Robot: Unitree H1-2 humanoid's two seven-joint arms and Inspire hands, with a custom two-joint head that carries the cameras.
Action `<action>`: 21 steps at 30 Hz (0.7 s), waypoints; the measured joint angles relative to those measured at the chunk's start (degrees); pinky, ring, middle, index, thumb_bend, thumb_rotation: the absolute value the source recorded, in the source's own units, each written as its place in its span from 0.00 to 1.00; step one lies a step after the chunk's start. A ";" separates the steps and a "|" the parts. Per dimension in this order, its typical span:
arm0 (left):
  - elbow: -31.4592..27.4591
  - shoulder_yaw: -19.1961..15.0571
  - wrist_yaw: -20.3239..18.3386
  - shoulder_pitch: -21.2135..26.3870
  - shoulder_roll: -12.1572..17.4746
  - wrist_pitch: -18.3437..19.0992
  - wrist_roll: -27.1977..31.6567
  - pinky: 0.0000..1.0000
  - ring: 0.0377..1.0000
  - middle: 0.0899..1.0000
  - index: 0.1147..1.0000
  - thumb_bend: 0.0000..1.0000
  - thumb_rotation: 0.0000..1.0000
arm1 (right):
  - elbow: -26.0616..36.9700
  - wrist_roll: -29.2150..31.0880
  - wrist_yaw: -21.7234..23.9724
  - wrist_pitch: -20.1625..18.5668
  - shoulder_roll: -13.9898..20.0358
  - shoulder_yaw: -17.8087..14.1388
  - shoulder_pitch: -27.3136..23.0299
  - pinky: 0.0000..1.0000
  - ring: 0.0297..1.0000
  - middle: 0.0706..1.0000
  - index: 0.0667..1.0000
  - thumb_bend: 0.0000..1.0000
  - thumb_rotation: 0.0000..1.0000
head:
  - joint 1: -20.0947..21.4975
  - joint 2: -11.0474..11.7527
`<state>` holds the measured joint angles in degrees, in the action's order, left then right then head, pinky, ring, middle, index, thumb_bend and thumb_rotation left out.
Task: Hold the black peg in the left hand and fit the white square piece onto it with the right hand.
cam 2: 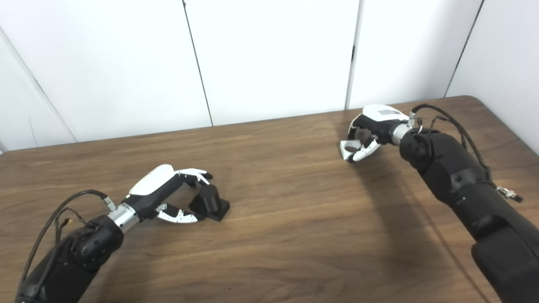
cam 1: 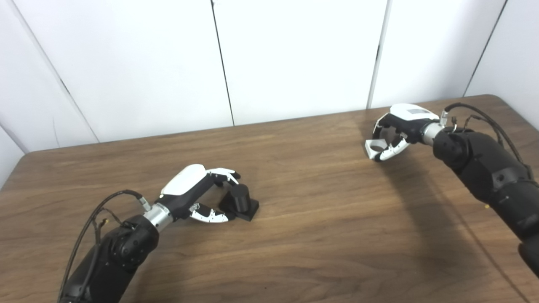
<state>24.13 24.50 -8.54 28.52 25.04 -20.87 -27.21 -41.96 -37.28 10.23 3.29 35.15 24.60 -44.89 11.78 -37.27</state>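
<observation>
Left eye view. Brown wooden table [cam 1: 294, 219], bare between the two arms; white panelled wall [cam 1: 294, 54] along its far edge. Black peg [cam 1: 240, 198]: short upright cylinder on a square black base, standing on the table at near left. Left hand [cam 1: 198, 195]: fingers spread over the top of the peg, thumb low along the near side of the base; contact appears at the base and the peg top, but a firm grasp cannot be confirmed. White square piece [cam 1: 374, 148]: at far right, round hole visible, held in the curled fingers of the right hand [cam 1: 398, 128]; whether it rests on the table or is lifted cannot be told. Peg and piece well apart. Right forearm blocks the table's right edge; the left arm is cut off at the bottom edge, the right arm at the right edge.

Right eye view. Same layout, shifted left. Black peg [cam 2: 209, 198] on its base, left hand [cam 2: 168, 191] bracketing it from the left. White square piece [cam 2: 349, 148] in the grasp of the right hand [cam 2: 372, 126], fingers hiding its far side. Cables loop along both wrists.
</observation>
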 measured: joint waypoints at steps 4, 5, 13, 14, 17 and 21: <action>-0.02 0.00 0.00 -0.04 0.02 0.00 -0.01 0.68 0.80 0.81 0.55 0.78 0.08 | -0.17 -0.33 -3.04 1.30 0.02 0.33 0.50 0.71 0.79 0.75 0.45 0.52 0.14 | 0.00 -0.09; -0.01 0.01 0.00 -0.03 0.03 0.00 -0.02 0.68 0.80 0.81 0.55 0.78 0.08 | -0.20 -0.46 -3.48 1.64 0.02 0.39 0.58 0.71 0.79 0.75 0.45 0.52 0.14 | 0.00 -0.09; -0.01 0.01 -0.04 -0.04 0.06 0.00 -0.04 0.69 0.81 0.82 0.55 0.77 0.08 | -0.33 -1.59 -6.87 2.31 0.00 0.66 1.05 0.70 0.77 0.73 0.45 0.52 0.14 | -0.09 -0.09; -0.02 0.01 -0.04 -0.04 0.06 0.00 -0.04 0.69 0.81 0.82 0.55 0.77 0.08 | -0.34 -1.63 -7.31 2.34 -0.01 0.63 1.16 0.69 0.77 0.72 0.45 0.52 0.14 | 0.09 -0.35; -0.02 0.04 -0.03 -0.03 0.06 0.00 -0.04 0.69 0.80 0.81 0.55 0.78 0.08 | -0.29 -1.67 -8.76 2.82 -0.01 0.15 1.81 0.71 0.78 0.72 0.45 0.52 0.14 | -0.09 -0.44; -0.01 0.04 -0.03 -0.03 0.06 0.00 -0.04 0.69 0.80 0.82 0.55 0.78 0.07 | 0.02 -1.67 -10.56 3.75 0.01 -0.48 2.77 0.72 0.79 0.73 0.45 0.52 0.14 | -0.18 -0.35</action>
<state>24.12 24.54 -8.56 28.48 25.10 -20.87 -27.25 -41.94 -38.96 -0.33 7.04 35.17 24.12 -42.13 11.60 -37.62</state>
